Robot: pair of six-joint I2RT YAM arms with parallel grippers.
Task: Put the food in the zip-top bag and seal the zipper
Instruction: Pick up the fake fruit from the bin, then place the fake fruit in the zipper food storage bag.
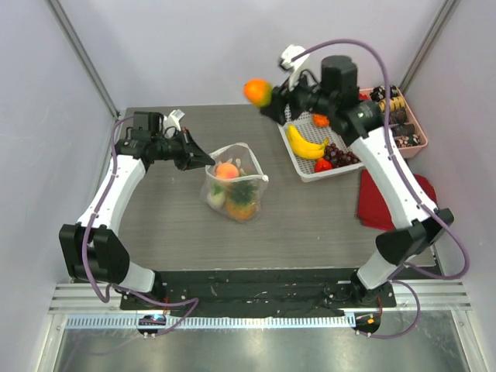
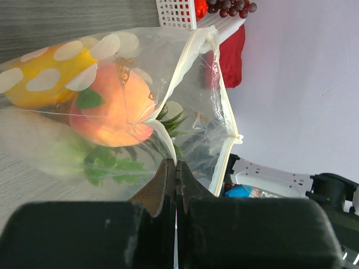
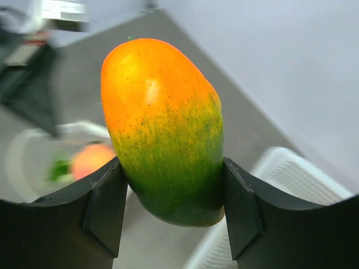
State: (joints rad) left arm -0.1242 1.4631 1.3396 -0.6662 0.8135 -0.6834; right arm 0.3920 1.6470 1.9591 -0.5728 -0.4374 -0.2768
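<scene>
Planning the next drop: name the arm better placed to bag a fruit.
Right: the right fingers grip the orange-and-green plastic mango aloft, while the left fingers pinch the rim of the clear dotted plastic bag, holding its mouth open.

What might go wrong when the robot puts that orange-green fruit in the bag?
The right claw grips the fruit only at its lower end, so it might slip out on the way. The left claw holds the bag open by pinching just one edge, and a peach already sits near the mouth, so the fruit may miss or bounce out.
</scene>
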